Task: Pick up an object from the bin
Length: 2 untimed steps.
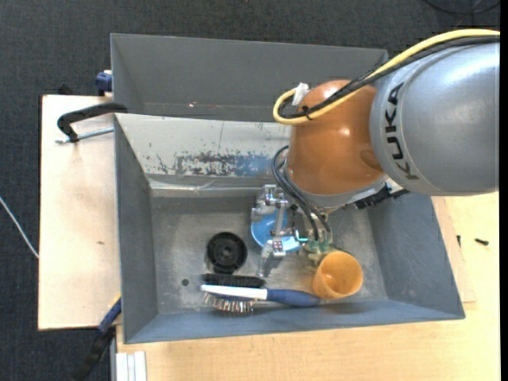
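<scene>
**Tool (274,225) low over a light-blue round piece (260,230), mid-bin**

A black disc (226,251) lies left of centre on the bin (159,236) floor. A blue-handled brush (254,294) lies along the front wall. Whether the tool is spread or pinched cannot be told. An orange cup (337,275) lies tipped at right.

In the bin (133,213) we find the disc (225,251) left of the gripper (274,232), the cup (338,275) at its right, the brush (252,295) before them

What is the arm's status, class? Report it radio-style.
Gripper low in bin, over light blue round thing. Orange cup close beside it. Blue-handled brush and black disc lie apart.
</scene>
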Available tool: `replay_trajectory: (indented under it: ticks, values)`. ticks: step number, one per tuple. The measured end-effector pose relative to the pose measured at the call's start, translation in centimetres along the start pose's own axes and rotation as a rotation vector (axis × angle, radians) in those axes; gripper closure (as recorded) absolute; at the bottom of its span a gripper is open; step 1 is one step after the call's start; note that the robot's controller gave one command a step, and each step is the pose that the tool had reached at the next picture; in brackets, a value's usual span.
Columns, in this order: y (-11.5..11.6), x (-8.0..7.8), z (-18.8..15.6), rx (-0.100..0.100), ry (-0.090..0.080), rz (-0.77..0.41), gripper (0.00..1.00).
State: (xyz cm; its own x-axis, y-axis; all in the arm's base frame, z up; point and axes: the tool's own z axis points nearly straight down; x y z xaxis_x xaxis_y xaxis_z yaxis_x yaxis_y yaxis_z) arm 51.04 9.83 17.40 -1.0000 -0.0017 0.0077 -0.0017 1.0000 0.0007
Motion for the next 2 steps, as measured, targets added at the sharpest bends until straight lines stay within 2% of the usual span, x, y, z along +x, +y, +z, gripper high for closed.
replay_trajectory:
  ticks: [1,2]
  values:
    - [1.45,-1.69,10.03,-0.004,-0.028,0.116,0.0]
    - [1.52,-1.97,9.85,-0.004,-0.019,0.117,0.0]
